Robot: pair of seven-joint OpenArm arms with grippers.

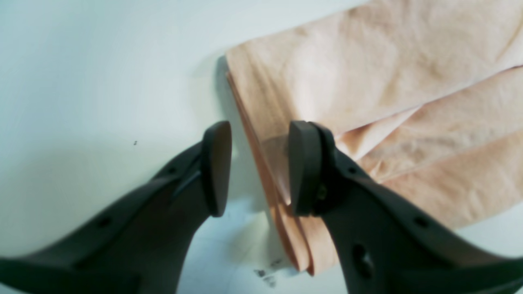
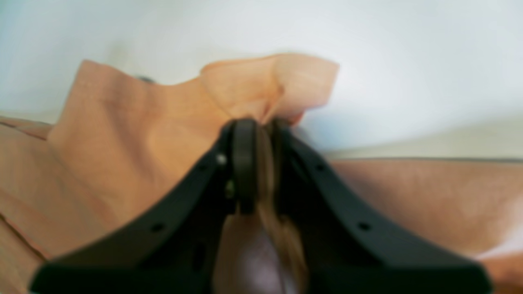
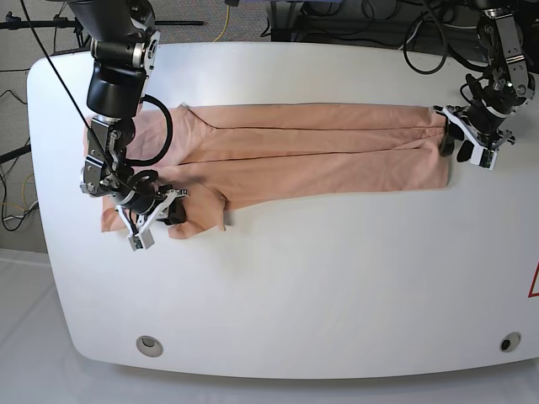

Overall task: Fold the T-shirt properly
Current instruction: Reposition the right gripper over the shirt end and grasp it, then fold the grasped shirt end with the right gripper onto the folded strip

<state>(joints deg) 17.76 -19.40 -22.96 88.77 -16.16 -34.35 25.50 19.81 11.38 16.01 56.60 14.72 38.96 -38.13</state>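
The peach T-shirt (image 3: 312, 151) lies on the white table as a long band, folded lengthwise, with one sleeve sticking out at its left end. My left gripper (image 3: 452, 145) is at the band's right end. In the left wrist view it (image 1: 257, 167) is open, one finger on the T-shirt's (image 1: 367, 73) layered edge and the other over bare table. My right gripper (image 3: 173, 212) is at the left end. In the right wrist view it (image 2: 261, 163) is shut on a bunched fold of the T-shirt (image 2: 122, 143). No smiley print shows.
The white table (image 3: 295, 295) has round fittings near its front corners (image 3: 149, 343) (image 3: 505, 342). Cables and stands crowd the floor behind the back edge (image 3: 337, 17). A red mark shows at the right edge (image 3: 534, 282).
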